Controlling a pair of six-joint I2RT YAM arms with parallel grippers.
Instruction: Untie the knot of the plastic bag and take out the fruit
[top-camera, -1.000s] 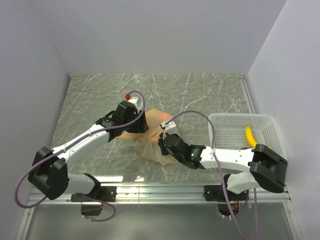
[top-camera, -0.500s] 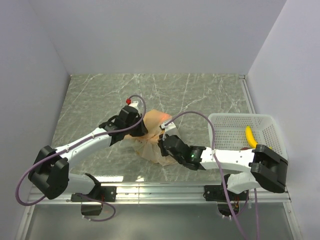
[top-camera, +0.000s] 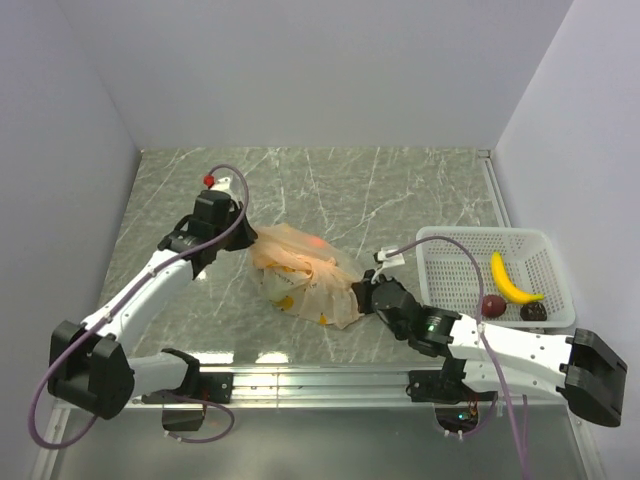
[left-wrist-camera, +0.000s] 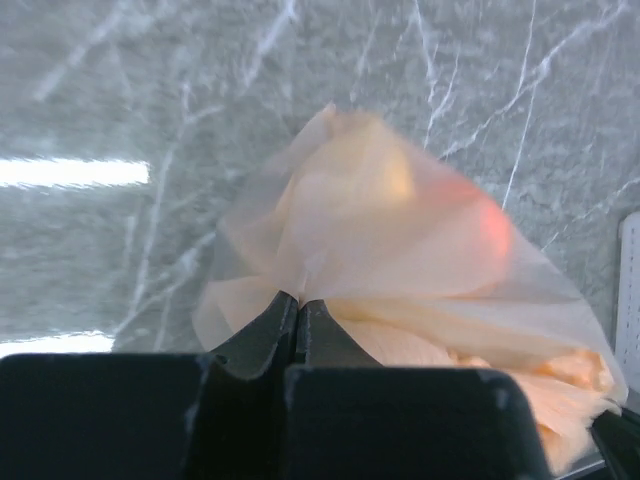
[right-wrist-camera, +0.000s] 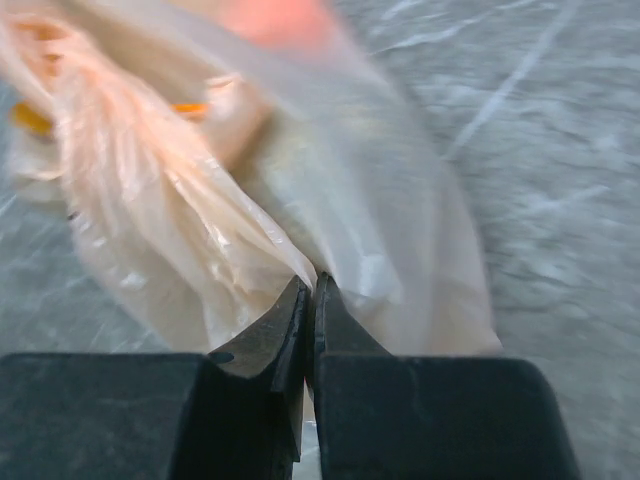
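The plastic bag (top-camera: 300, 275) lies mid-table, pale orange and crinkled, stretched between both grippers. My left gripper (top-camera: 248, 243) is shut on a fold of film at the bag's upper left corner (left-wrist-camera: 298, 298). At the bag's lower right end, my right gripper (top-camera: 358, 298) is shut on the bunched plastic (right-wrist-camera: 312, 280). Fruit shows only through the film: a reddish piece (top-camera: 316, 240) (left-wrist-camera: 490, 225) and small yellow patches (top-camera: 286, 300) (right-wrist-camera: 30, 118). I cannot make out the knot in any view.
A white mesh basket (top-camera: 480, 233) stands at the right, holding a banana (top-camera: 514, 280), a dark red fruit (top-camera: 493, 305) and a small dark piece (top-camera: 533, 311). White walls close in the marble tabletop on three sides.
The left gripper closed on the bag and pulled back to the left. The right arm drew away to the right with its end, so the bag now lies stretched between them.
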